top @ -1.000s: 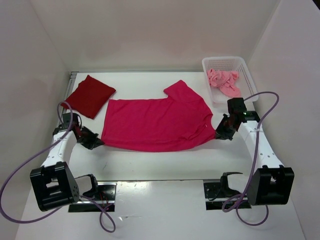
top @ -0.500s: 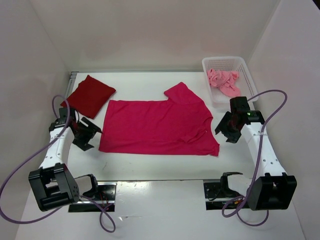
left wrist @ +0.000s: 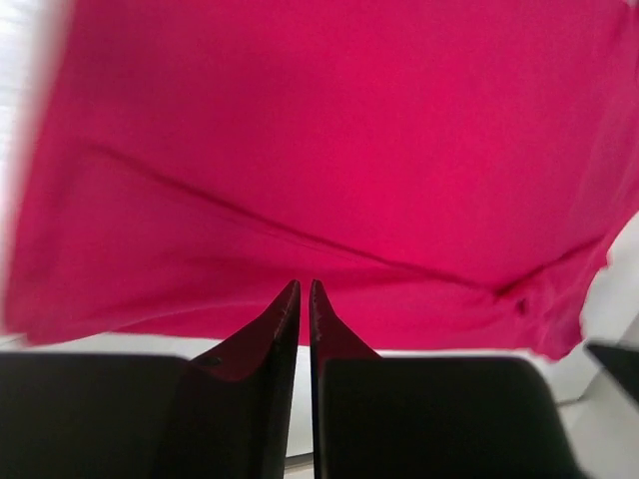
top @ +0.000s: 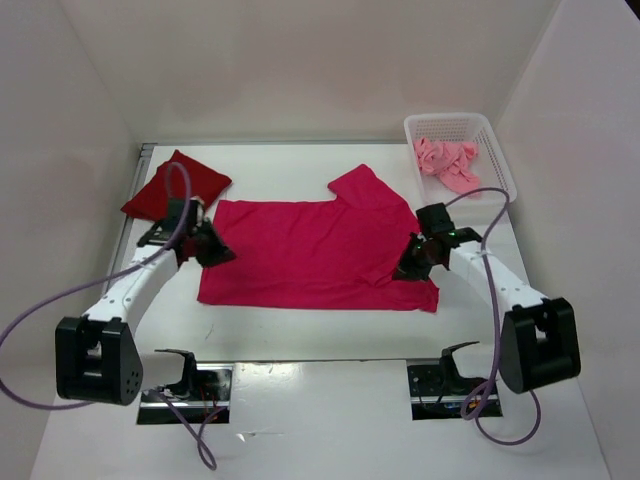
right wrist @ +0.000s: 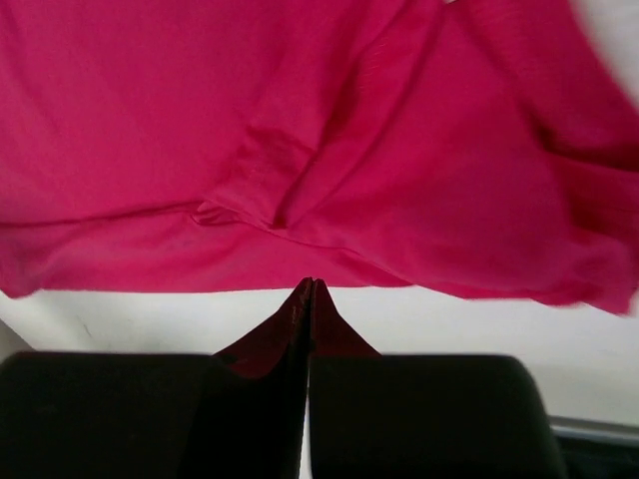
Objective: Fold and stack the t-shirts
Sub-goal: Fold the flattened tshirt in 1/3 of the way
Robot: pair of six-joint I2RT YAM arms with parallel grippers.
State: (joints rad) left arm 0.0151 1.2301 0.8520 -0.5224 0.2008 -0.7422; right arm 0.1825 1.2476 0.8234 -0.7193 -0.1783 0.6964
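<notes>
A bright magenta t-shirt (top: 310,250) lies spread flat in the middle of the table, one sleeve toward the back. My left gripper (top: 218,252) hovers above its left edge. In the left wrist view, the left gripper (left wrist: 305,286) is shut, with its tips above the magenta cloth (left wrist: 329,150). My right gripper (top: 400,272) hovers above the shirt's right side. In the right wrist view, the right gripper (right wrist: 310,283) is shut, tips above the edge of the wrinkled cloth (right wrist: 300,120). A folded dark red t-shirt (top: 155,195) lies back left. A salmon pink t-shirt (top: 447,163) is crumpled in the basket.
The white mesh basket (top: 450,120) stands at the back right corner against the wall. The left arm's purple cable loops over the dark red shirt. White walls close in the table on three sides. Both arm bases stand at the near edge.
Both arms swung inward from beside the magenta shirt over its left and right edges. Their jaws, open half a second ago, have closed. The shirt settled flat after the earlier pull.
</notes>
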